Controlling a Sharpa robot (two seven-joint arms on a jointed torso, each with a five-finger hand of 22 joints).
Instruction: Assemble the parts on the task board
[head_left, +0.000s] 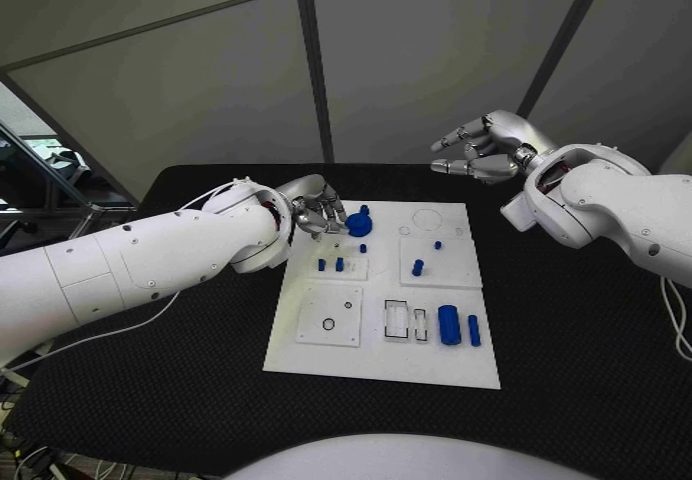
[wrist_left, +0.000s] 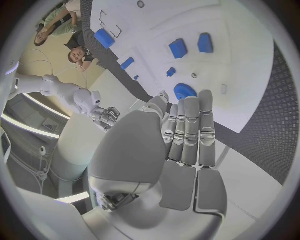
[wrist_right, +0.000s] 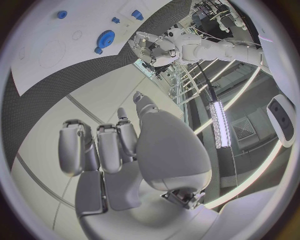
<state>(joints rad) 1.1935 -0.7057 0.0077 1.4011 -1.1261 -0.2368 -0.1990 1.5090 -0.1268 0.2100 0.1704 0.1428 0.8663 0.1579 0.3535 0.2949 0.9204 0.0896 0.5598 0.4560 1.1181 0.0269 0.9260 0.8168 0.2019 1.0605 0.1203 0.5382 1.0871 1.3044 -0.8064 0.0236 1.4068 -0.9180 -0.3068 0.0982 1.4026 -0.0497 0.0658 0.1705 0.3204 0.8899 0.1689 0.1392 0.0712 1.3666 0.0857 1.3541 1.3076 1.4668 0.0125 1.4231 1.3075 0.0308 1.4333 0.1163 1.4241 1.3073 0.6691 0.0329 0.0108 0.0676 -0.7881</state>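
Left hand (head_left: 317, 212) of ours hangs at the far left corner of the task board (head_left: 384, 370), fingers extended side by side toward the round blue gear (head_left: 359, 223); in the left wrist view the fingertips (wrist_left: 187, 106) sit just short of that gear (wrist_left: 185, 91), and we see nothing held, so we read this hand as empty. Whether it touches the gear we cannot tell. Our right hand (head_left: 483, 147) is raised beyond the far right corner of the board, well apart from every part, fingers loosely curled and spread around nothing.

We judge the main risk to be at the gear: fingers arriving flat and close together could push it sideways across the smooth plate instead of getting around its rim, and it would then slide off its spot or knock the small pegs just near of it. The bulky left forearm also reaches over the board's left edge and could nudge the plate.

Counted from large to small: one board, two hands, one gear, two blue cylinders (head_left: 450, 325) lying side by side near the right edge, and roughly five small upright pegs (head_left: 418, 267) in the middle; some are too small to count surely.
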